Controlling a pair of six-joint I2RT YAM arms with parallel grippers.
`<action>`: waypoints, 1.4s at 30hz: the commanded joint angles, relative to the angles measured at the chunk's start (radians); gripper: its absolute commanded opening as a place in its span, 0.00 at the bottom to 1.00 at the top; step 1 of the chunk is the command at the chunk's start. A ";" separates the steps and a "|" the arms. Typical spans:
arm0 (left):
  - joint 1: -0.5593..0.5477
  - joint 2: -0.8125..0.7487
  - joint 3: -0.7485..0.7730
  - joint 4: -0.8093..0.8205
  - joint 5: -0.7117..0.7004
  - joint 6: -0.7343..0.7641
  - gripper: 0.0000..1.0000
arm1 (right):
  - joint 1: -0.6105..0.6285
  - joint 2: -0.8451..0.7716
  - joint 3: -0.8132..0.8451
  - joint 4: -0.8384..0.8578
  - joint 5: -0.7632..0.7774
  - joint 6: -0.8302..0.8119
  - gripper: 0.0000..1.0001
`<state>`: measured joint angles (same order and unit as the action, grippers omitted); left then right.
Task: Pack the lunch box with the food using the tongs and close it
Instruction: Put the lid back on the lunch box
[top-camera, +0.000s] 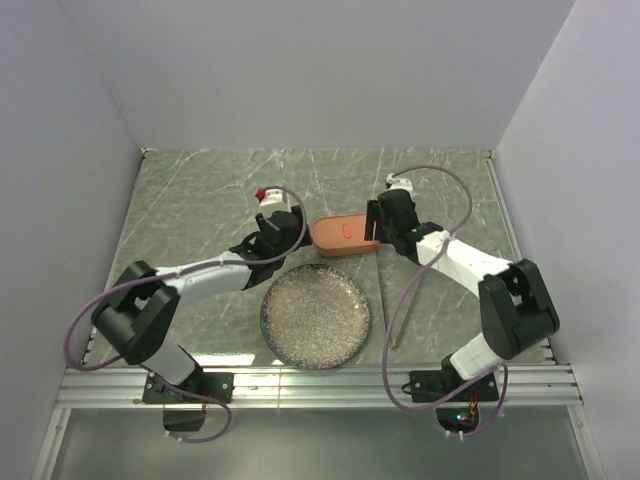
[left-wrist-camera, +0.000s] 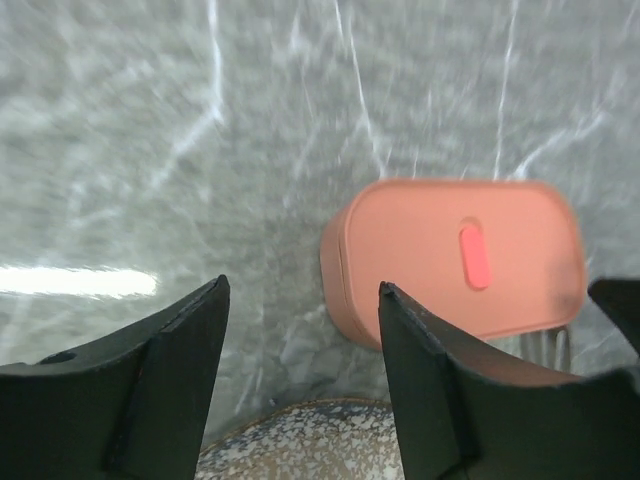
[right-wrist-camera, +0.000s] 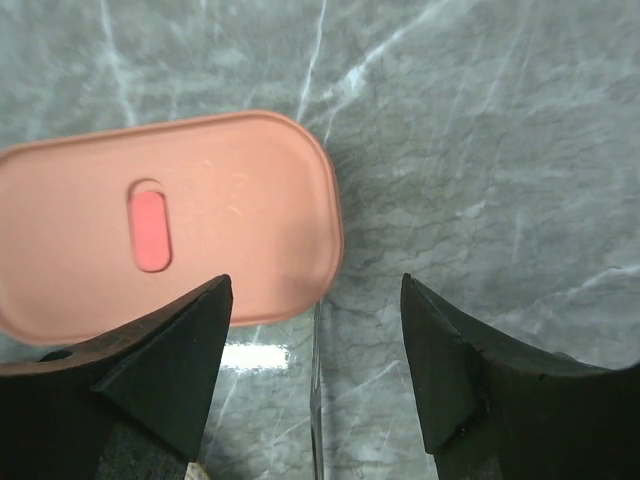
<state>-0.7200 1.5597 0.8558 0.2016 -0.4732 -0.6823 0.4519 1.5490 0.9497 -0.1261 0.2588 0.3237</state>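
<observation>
Lid (right-wrist-camera: 200, 215) sits on the lunch box (left-wrist-camera: 335, 285). Left end effector (left-wrist-camera: 302, 290) and right end effector (right-wrist-camera: 317, 283) flank it, both released.

The lunch box (top-camera: 343, 236) is salmon-orange, plate (top-camera: 315, 315) speckled grey, table (top-camera: 200, 200) white-veined grey.

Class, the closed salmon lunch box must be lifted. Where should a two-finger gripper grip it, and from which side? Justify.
Probably from above, spanning the lunch box at mid-length and pinching its two long straight walls. The flat lid offers no handle, and the rounded ends would likely slip.
</observation>
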 joint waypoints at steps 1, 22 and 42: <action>-0.004 -0.113 -0.018 0.039 -0.129 0.072 0.68 | -0.007 -0.130 -0.051 0.107 0.042 0.028 0.75; 0.587 -0.751 -0.431 0.246 0.156 0.213 0.76 | -0.329 -0.635 -0.431 0.391 -0.004 0.094 0.81; 0.587 -0.688 -0.376 0.166 0.097 0.158 0.87 | -0.337 -0.622 -0.437 0.398 -0.038 0.101 0.81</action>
<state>-0.1379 0.8768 0.4545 0.3309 -0.3641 -0.5179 0.1215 0.9394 0.5098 0.2272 0.2199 0.4152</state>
